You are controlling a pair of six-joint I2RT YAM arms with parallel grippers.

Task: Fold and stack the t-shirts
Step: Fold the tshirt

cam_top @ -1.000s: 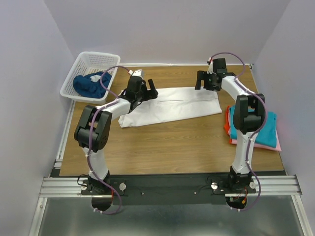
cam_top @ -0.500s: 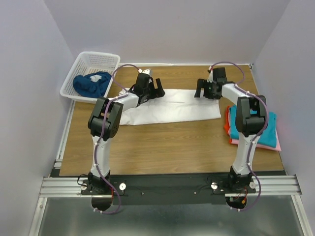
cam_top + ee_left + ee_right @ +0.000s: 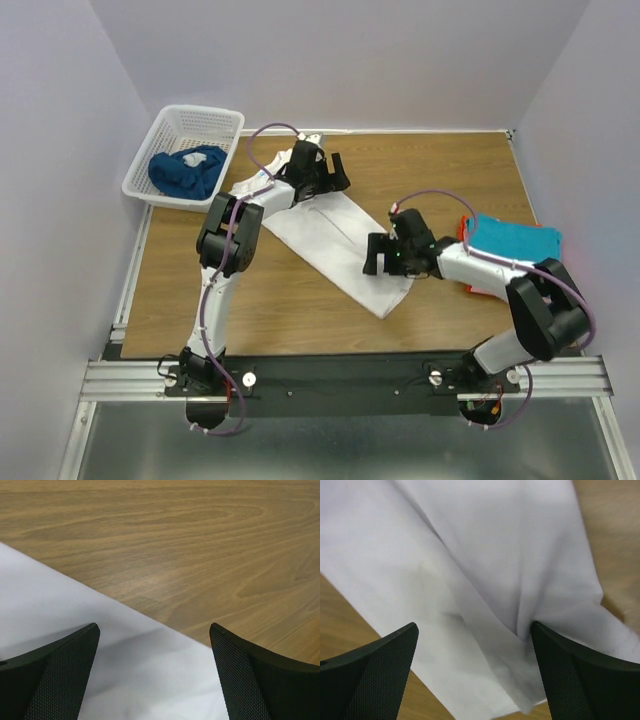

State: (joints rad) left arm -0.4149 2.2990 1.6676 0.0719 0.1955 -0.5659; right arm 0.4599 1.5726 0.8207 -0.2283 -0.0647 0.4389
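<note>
A white t-shirt [image 3: 340, 245], folded into a long strip, lies diagonally on the wooden table [image 3: 250, 300]. My left gripper [image 3: 330, 180] stands open at the strip's far end. In the left wrist view its fingers [image 3: 60, 670] straddle the white cloth [image 3: 75, 605] near its edge. My right gripper [image 3: 372, 255] is open over the near end, with rumpled white cloth [image 3: 495, 540] between and below its fingers [image 3: 375, 670]. A teal t-shirt [image 3: 510, 240] tops a folded stack at the right, red-orange cloth [image 3: 478, 288] beneath it. A dark blue t-shirt [image 3: 185, 170] lies in the basket.
A white lattice basket [image 3: 200, 122] sits at the table's far left corner. The folded stack lies close to the right edge, just behind my right forearm. Bare wood shows in the left wrist view [image 3: 200, 540] beyond the cloth.
The white strip has swung from lying crosswise to a diagonal. My right gripper came from the far right to the near centre with that end. My left gripper shifted a little right and farther back.
</note>
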